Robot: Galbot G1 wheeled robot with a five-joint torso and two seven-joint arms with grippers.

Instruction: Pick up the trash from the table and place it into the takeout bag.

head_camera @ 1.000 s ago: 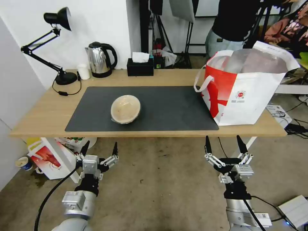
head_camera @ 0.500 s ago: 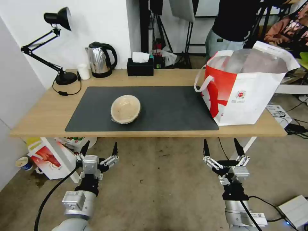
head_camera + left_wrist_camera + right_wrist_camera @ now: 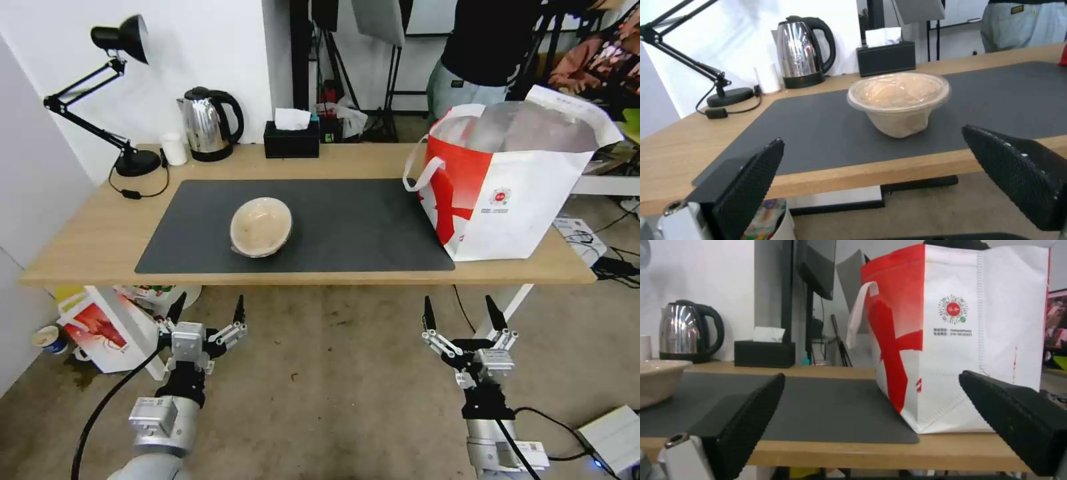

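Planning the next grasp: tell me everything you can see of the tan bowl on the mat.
The tan paper bowl is round and tapered, its wall looking dented, with what looks like a clear wrinkled film or lid over its rim. It stands upright on the dark grey mat, left of centre, with nothing else touching it; both grippers are in front of the table edge.

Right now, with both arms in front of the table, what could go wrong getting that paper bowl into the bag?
1. The tan paper bowl looks crumpled and film-covered; a grip by the open left gripper might crush it or slip.
2. The takeout bag is tall and soft-sided; the bowl could catch its rim or loop handle and tip it.
3. Both grippers, including the open right gripper, sit in front of the table edge; reaching in too low could clip it.
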